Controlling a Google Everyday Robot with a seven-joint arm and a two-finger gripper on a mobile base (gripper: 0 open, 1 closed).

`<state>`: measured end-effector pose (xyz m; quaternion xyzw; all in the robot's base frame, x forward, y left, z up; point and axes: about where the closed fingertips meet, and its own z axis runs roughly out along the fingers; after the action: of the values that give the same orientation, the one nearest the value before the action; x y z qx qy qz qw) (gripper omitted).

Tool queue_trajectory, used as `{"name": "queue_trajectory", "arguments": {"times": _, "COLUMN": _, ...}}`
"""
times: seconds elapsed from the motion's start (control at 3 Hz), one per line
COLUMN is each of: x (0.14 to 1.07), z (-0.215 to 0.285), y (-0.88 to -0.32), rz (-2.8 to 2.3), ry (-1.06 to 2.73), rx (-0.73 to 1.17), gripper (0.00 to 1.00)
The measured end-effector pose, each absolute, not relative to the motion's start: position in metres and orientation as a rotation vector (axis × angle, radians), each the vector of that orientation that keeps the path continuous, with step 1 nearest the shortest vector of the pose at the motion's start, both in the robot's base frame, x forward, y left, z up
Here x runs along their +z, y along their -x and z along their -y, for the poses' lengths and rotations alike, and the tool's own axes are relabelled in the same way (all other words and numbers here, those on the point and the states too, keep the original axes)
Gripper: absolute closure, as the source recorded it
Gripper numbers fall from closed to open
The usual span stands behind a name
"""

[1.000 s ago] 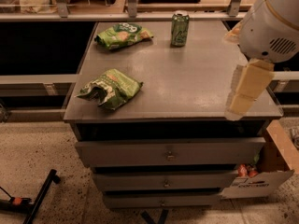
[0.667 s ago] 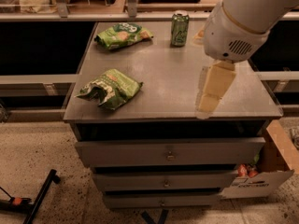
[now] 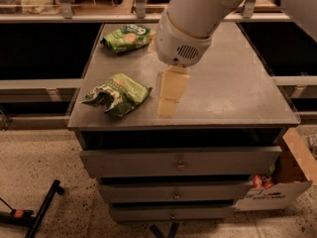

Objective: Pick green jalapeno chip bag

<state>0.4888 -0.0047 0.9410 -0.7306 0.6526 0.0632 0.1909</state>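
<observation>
Gripper [image 3: 167, 107] points down beside the green jalapeno chip bag [image 3: 119, 93]; it is fully open.

Gripper [image 3: 167, 105] low over the front middle of the tabletop [image 3: 237, 93], just right of the green jalapeno chip bag [image 3: 118, 93], a narrow bare strip between them. Open approach to that bag from above, front and left. Behind it, bare surface up to the flatter green bag [image 3: 128, 37] near the back-left corner. Wide bare room right of the gripper. Bulky arm housing [image 3: 190, 29] overhead at back middle, hiding the surface there.
</observation>
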Motion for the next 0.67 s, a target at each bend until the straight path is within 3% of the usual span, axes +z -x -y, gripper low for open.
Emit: {"name": "queue_trajectory", "arguments": {"times": 0.67, "x": 0.917, "z": -0.075, "y": -0.503, "rz": -1.687, "ry": 2.150, "rx": 0.272, "gripper": 0.00}}
